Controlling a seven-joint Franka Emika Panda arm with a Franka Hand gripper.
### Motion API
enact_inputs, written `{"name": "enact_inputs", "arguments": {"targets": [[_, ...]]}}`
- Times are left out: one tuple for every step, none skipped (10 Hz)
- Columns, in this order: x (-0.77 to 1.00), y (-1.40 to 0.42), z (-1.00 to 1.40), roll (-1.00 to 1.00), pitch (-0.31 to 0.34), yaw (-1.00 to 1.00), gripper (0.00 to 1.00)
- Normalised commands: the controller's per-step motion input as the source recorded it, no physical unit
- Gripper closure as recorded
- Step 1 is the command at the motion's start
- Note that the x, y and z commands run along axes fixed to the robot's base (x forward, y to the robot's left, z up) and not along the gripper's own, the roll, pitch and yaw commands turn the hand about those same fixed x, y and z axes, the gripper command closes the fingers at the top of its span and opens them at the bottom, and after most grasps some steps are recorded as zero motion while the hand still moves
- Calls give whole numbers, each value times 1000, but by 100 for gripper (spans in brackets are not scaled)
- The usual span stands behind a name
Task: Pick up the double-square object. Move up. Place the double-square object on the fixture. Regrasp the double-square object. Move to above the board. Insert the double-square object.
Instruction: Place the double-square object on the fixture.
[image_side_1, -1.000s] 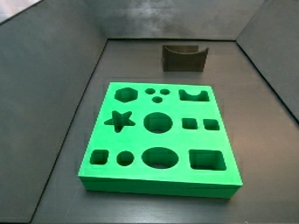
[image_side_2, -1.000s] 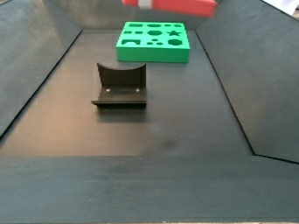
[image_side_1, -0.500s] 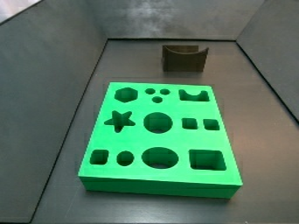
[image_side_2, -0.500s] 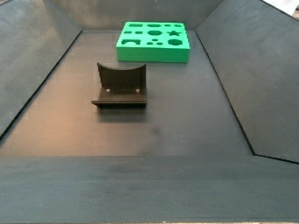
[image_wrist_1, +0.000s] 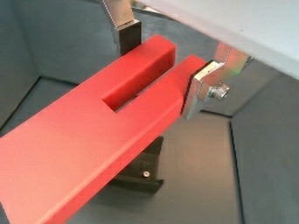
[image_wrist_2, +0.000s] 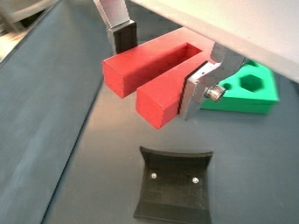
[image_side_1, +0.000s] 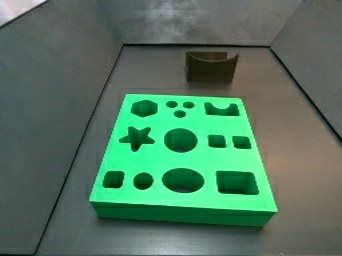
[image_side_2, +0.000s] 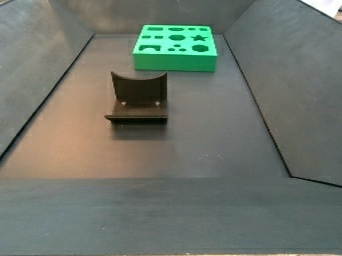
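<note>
Item — my gripper (image_wrist_2: 158, 59): clamped on the double-square object (image_wrist_2: 155, 72), fingers (image_wrist_2: 198, 89) pressing its two flat sides, held aloft, out of both side views. Long axis runs straight out from the jaws. Fixture (image_wrist_2: 174, 184) — directly below, on the floor; board (image_wrist_2: 247, 87) lies beyond.

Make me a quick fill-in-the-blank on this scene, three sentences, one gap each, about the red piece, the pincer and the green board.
1. In both wrist views, the pincer is shut on the small flat slotted block, whose colour is ____.
2. In a wrist view, the dark grey-black fixture with a U-shaped recess on the floor below the block is ____, holding no piece.
3. In both side views, the large bright green board with shaped holes shows, while the pincer is ____ of view.

Missing words: red; empty; out
</note>
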Motion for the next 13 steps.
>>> {"name": "enact_inputs", "arguments": {"targets": [[-188, 611, -1000, -795, 272, 1000, 100], [-183, 558, -962, -891, 269, 1000, 100], [-143, 427, -805, -920, 272, 1000, 100], [-57, 212, -519, -982, 305, 1000, 100], [-21, 135, -321, -1000, 343, 968, 100], [2, 83, -86, -1000, 446, 869, 100], [8, 70, -39, -944, 508, 765, 100], [60, 54, -38, -683, 531, 433, 100], [93, 54, -35, -500, 532, 228, 100], [108, 47, -17, -346, 503, 67, 100], [102, 36, -2, -257, 437, -34, 100], [80, 41, -3, -177, 330, -128, 100], [74, 36, 6, -130, 263, -154, 100]]}}
